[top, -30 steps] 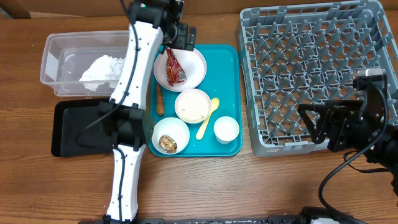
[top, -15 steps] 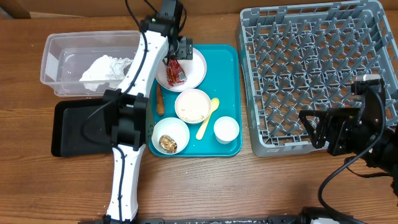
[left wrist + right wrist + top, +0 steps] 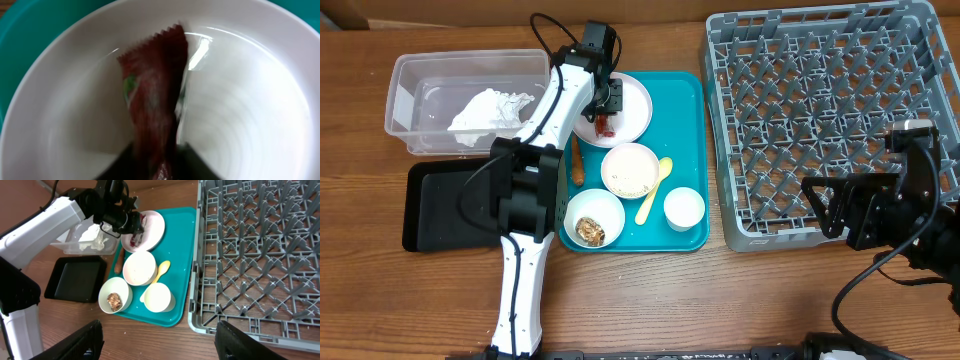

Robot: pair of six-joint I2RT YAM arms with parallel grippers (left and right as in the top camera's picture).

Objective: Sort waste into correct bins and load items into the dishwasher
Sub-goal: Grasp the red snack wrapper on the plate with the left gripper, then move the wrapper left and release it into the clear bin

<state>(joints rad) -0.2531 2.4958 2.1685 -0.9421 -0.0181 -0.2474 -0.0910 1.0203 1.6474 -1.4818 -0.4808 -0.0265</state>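
A crumpled red wrapper lies on the round white-pink plate at the back of the teal tray. My left gripper is down on the plate, its dark fingers pinched on the wrapper's near end. A thin brown stick lies by the tray's left rim. One bowl holds rice grains, another a brown lump. A yellow spoon and a white cup sit beside them. My right gripper hangs open and empty by the grey rack.
A clear tub with white tissue in it stands at the back left. The shallow black tray lies in front of it. My left arm stretches over the tray's left edge.
My left gripper dropped onto the plate and closed on the red wrapper. The right arm barely moved.
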